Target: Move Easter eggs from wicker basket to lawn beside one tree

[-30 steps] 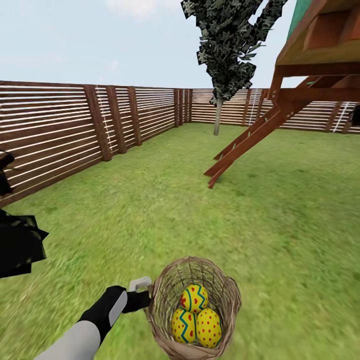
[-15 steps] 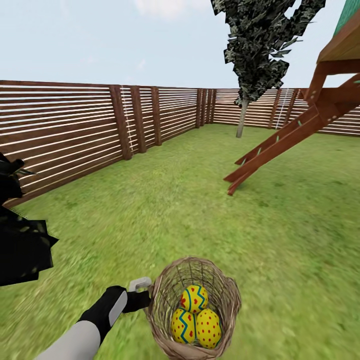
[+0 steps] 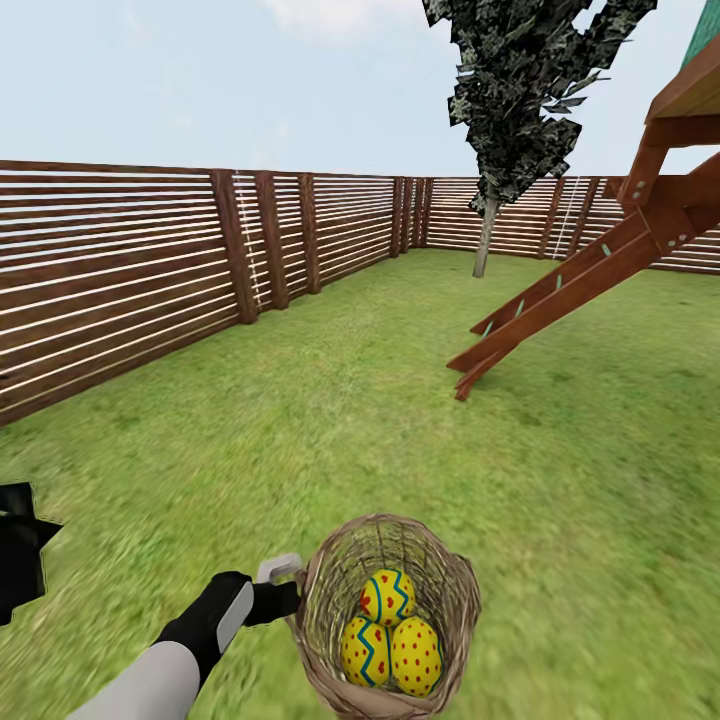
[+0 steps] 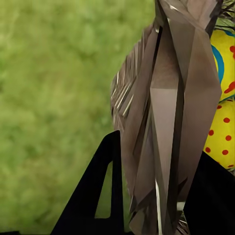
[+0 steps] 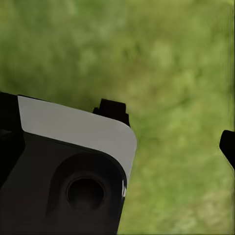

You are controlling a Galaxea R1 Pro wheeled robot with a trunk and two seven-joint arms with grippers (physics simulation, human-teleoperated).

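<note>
Three Easter eggs [image 3: 389, 630] in the wicker basket [image 3: 455, 590], lower centre; my left gripper [image 3: 290, 590] at its left rim; tree [image 3: 485, 235] upper right.

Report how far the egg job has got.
Done: the left gripper is shut on the wicker basket at its rim, the wall sitting between its fingers. In hand: the basket is being carried over the lawn. Left: all three Easter eggs sit in it; none lie by the tree at the far fence.

View swings, basket rides along

The camera turns and advances: the tree [image 3: 487, 235] and wooden ladder frame [image 3: 560, 300] shift rightward, the black foliage [image 3: 20, 555] slides lower left.
</note>
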